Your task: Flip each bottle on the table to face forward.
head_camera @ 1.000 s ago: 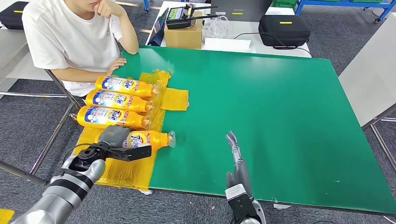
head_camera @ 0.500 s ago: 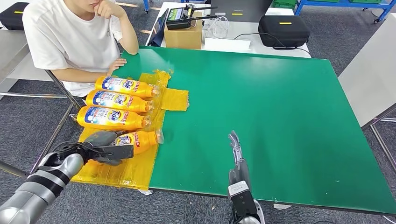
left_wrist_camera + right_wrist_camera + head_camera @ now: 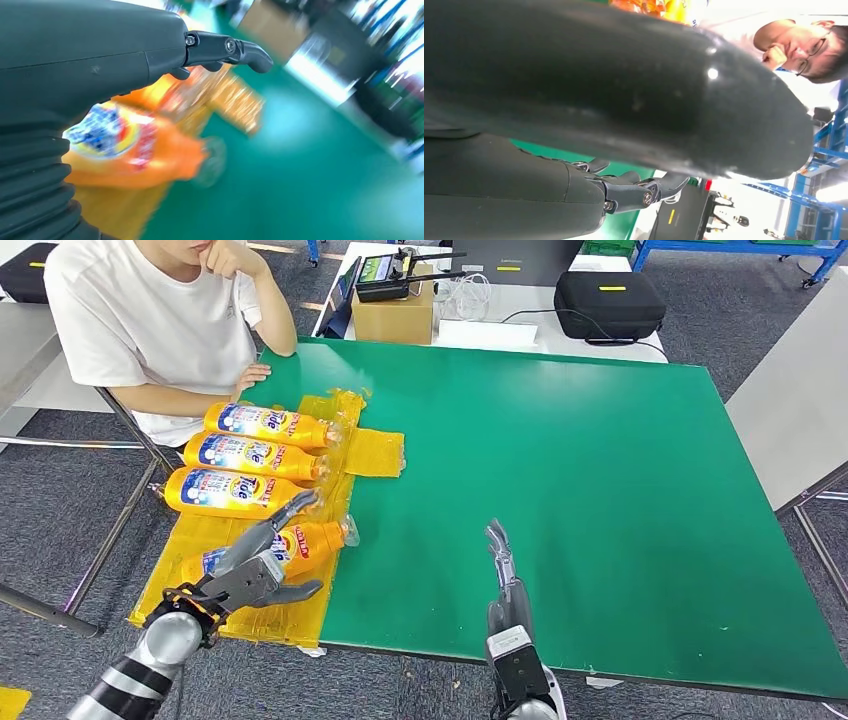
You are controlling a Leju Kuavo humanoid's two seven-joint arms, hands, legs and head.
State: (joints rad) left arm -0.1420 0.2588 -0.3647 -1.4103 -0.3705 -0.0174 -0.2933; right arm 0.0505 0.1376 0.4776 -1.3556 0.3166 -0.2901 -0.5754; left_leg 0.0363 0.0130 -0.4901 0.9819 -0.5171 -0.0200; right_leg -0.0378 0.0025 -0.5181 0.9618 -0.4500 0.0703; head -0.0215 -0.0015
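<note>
Bottle (image 3: 300, 543) near table (image 3: 600, 490) front edge | left hand (image 3: 255, 570) open, above btl

Four orange plastic detergent bottles (image 3: 262, 424) lie side by side on a crinkled yellow plastic sheet (image 3: 372, 452) at the left end of the green table (image 3: 600, 500) — the nearest one (image 3: 300, 540) under the left hand (image 3: 250, 575). A seated person (image 3: 150, 320) is behind them; the right hand (image 3: 505, 585) is at the table's near edge.
</note>
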